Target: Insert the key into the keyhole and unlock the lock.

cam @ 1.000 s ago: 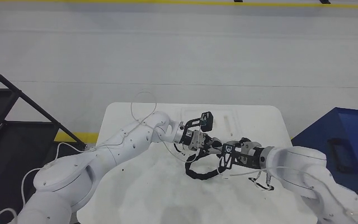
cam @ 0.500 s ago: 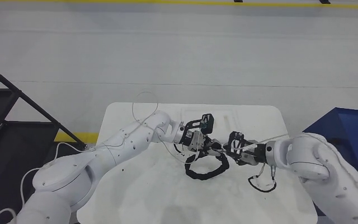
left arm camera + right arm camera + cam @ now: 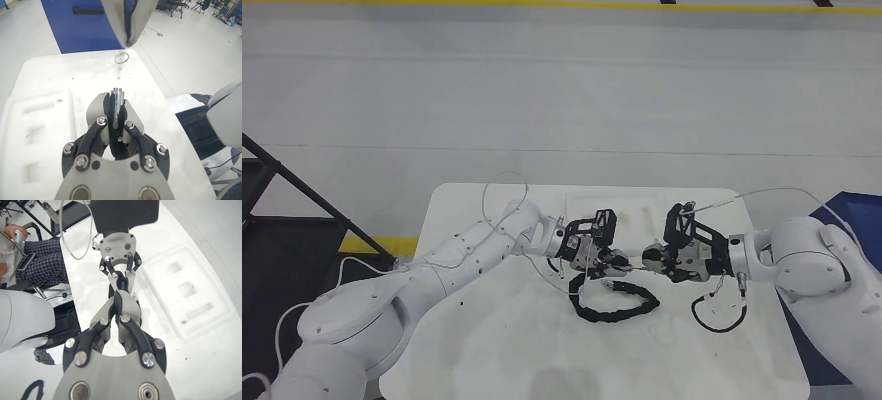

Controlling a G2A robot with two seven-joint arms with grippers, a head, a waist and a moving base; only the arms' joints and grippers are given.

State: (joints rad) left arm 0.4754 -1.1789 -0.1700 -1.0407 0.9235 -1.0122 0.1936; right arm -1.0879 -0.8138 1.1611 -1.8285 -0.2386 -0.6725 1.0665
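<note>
My left gripper is shut on the chrome lock cylinder, whose keyhole end faces my right gripper. The lock's black cable curls on the white table below both grippers. My right gripper is shut, tip to tip with the left gripper. A silver key ring hangs at its fingertips, and a blurred key runs from the ring toward the cylinder. In the top view the left gripper and right gripper meet at mid-table.
A white foam tray with rectangular recesses lies at the table's far side, beside the left gripper. A thin black cord loop lies under the right forearm. A blue bin stands beyond the table's right edge.
The right arm's elbow swung out to the far right and its gripper rotated, now lying level with the left gripper. The black cable shifted slightly on the table.
</note>
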